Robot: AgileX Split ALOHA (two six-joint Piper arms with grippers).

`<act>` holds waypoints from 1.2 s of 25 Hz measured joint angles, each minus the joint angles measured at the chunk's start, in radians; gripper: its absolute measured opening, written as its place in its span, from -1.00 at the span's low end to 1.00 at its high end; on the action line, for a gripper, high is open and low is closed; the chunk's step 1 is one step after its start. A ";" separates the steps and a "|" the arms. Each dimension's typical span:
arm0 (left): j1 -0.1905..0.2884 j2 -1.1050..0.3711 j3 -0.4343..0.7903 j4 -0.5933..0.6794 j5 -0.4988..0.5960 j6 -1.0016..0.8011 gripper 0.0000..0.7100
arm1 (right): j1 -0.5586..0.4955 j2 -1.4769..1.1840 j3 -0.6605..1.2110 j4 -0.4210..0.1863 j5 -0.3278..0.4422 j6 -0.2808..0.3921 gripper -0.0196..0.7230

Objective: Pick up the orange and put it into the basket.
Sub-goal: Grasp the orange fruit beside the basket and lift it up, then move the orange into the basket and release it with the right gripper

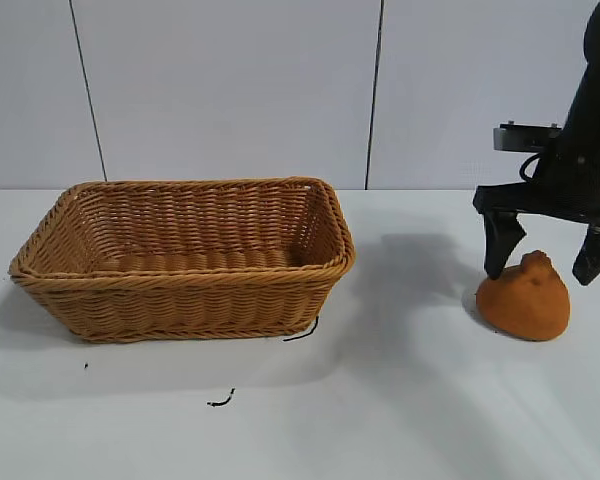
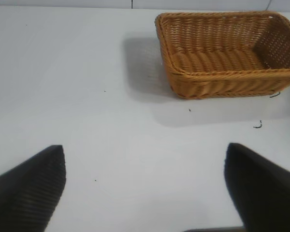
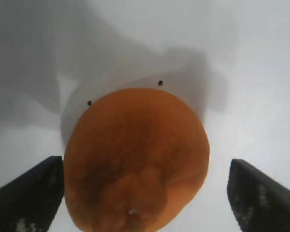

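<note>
Nothing has yet been lifted. The orange (image 1: pixel 524 298) sits on the table (image 1: pixel 400 400), straddled by the right gripper (image 1: pixel 542 268), whose fingers are spread wide. Closing, lifting and carrying to the empty basket (image 1: pixel 185 262), well aside, remain. The left gripper (image 2: pixel 145 188) hangs wide open elsewhere.

The basket (image 1: pixel 185 262) is woven of tan-brown wicker, ribbed all over, with a braided rim and a slight sheen. The orange (image 1: pixel 525 298), well apart from the basket, has a matt, dull, rough skin with a knobby top. Around the orange, matt black fingers (image 3: pixel 31 198) with a finely ribbed texture are seen. The tabletop (image 1: pixel 380 400) is smooth, matt white.
</note>
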 joint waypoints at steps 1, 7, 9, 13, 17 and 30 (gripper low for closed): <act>0.000 0.000 0.000 0.000 0.000 0.000 0.80 | 0.000 0.000 0.000 0.000 0.003 0.000 0.67; 0.000 0.000 0.000 0.000 0.000 0.000 0.80 | 0.000 -0.009 -0.001 0.001 0.029 -0.001 -0.62; 0.000 0.000 0.000 0.000 0.000 0.000 0.80 | 0.000 -0.032 -0.013 0.001 0.045 -0.008 -0.79; 0.000 0.000 0.000 0.000 0.000 0.000 0.80 | 0.000 -0.090 -0.091 0.000 0.101 -0.018 -0.78; 0.000 0.000 0.000 0.000 0.000 0.000 0.80 | 0.000 -0.156 -0.217 0.001 0.182 -0.019 -0.78; 0.000 0.000 0.000 0.000 0.000 0.000 0.80 | 0.139 -0.178 -0.414 0.028 0.276 -0.019 -0.78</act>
